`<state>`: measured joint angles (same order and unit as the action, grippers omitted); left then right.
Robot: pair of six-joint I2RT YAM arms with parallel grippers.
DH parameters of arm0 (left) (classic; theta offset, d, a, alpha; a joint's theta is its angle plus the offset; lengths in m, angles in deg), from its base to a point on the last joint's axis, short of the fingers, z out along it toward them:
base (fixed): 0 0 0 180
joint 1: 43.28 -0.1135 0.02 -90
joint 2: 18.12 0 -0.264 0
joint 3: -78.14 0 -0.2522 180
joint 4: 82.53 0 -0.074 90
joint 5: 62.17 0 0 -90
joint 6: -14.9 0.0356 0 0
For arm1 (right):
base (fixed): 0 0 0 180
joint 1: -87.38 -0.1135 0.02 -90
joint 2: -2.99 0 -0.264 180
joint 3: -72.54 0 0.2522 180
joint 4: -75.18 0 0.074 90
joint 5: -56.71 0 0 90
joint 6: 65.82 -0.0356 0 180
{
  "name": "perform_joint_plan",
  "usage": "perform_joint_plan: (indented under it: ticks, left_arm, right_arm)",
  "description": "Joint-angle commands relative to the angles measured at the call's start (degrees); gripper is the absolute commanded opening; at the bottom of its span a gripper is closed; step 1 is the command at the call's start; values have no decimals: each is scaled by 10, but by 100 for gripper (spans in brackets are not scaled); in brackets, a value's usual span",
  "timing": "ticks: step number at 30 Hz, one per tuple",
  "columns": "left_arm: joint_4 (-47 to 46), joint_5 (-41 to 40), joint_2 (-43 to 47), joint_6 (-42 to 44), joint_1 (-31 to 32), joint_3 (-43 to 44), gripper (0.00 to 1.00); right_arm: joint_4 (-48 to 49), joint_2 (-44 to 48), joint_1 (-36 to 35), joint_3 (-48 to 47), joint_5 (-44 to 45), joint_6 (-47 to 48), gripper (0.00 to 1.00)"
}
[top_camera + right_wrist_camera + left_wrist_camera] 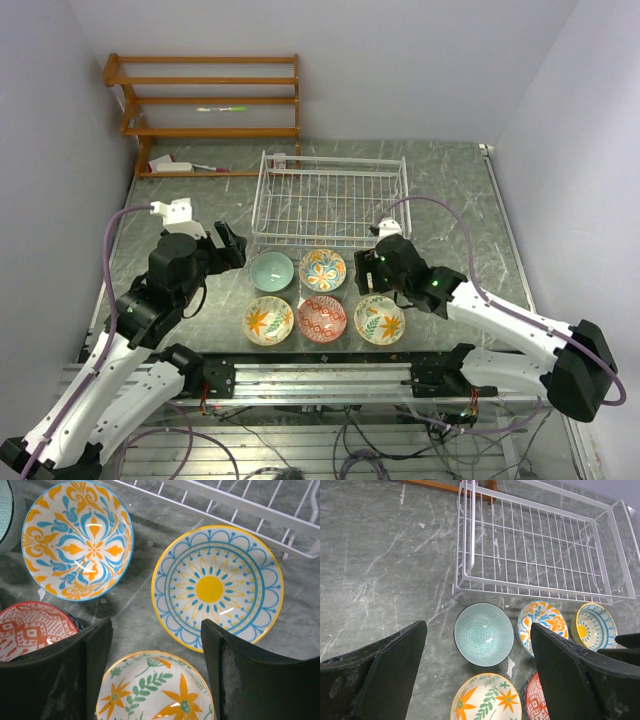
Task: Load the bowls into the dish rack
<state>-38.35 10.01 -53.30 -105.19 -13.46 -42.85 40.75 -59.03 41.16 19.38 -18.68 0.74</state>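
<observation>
the grey marbled table (460,200) carried everything. at its far left side stood the orange-brown wooden shelf (210,105), and next to it, in the far middle, lay the white wire dish rack (330,200). the six bowls sat on the table just in front of the rack, outside it, in two rows of three. the far row had the teal bowl (271,271), the orange-and-blue floral bowl (323,269) and the yellow-and-blue sun bowl (217,587). the near row had the left leaf bowl (268,320), the red bowl (322,318) and the right leaf bowl (379,319). the left gripper (479,630) hung high to the left of the teal bowl, its jaws wide apart and holding nothing. the right gripper (156,625) hung over the near-left edge of the sun bowl, jaws apart, with nothing gripped between them.
</observation>
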Motion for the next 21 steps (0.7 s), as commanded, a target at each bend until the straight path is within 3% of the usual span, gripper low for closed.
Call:
perform_joint_plan:
  ticks: [1, 14, 21]
  left_arm:
    - [10, -6, 5, -5, -3, 5, 96]
    - [15, -10, 10, -5, -3, 7, 95]
    - [12, -10, 6, -4, -3, 7, 95]
  right_arm:
    - [53, -28, -2, 4, 2, 6, 69]
    - [83, -126, -3, -9, 36, 29, 48]
    - [81, -167, -3, -17, 51, 43, 46]
